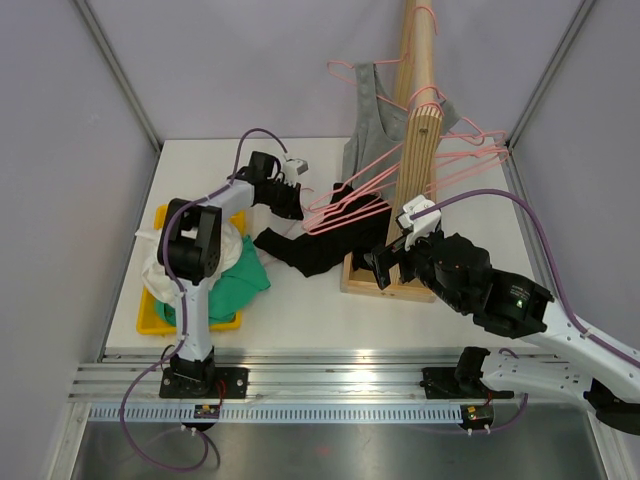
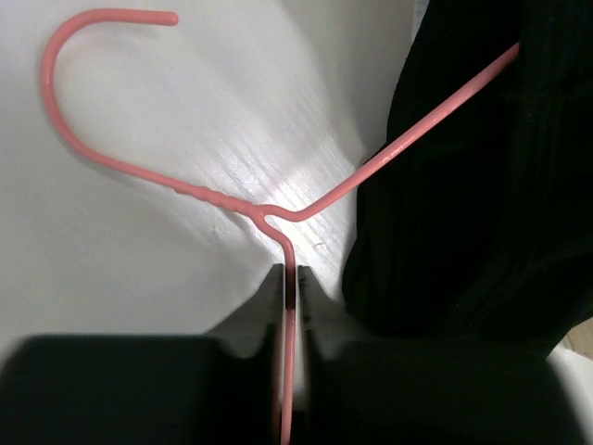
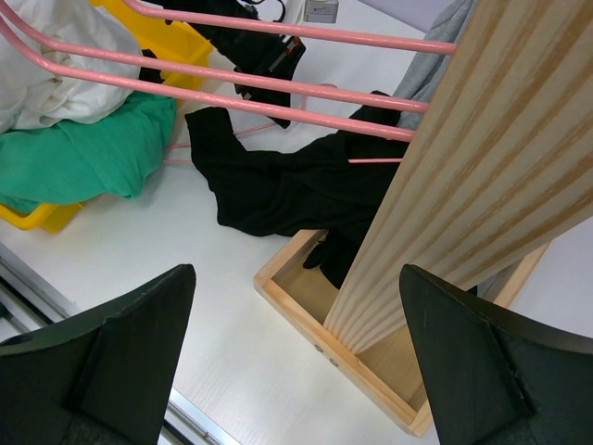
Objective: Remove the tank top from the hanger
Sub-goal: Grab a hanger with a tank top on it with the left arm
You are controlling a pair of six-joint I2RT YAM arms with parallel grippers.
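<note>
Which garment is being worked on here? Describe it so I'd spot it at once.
Find the wooden post rising from its box base, right of centre. Just left of that base the black tank top lies crumpled on the white table, a pink hanger reaching into it. It is the only black garment; the grey top hangs up by the post.

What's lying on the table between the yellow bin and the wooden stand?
In the top view, green cloth spilling from the yellow bin, then the black tank top on its pink hanger, reaching the wooden stand.
</note>
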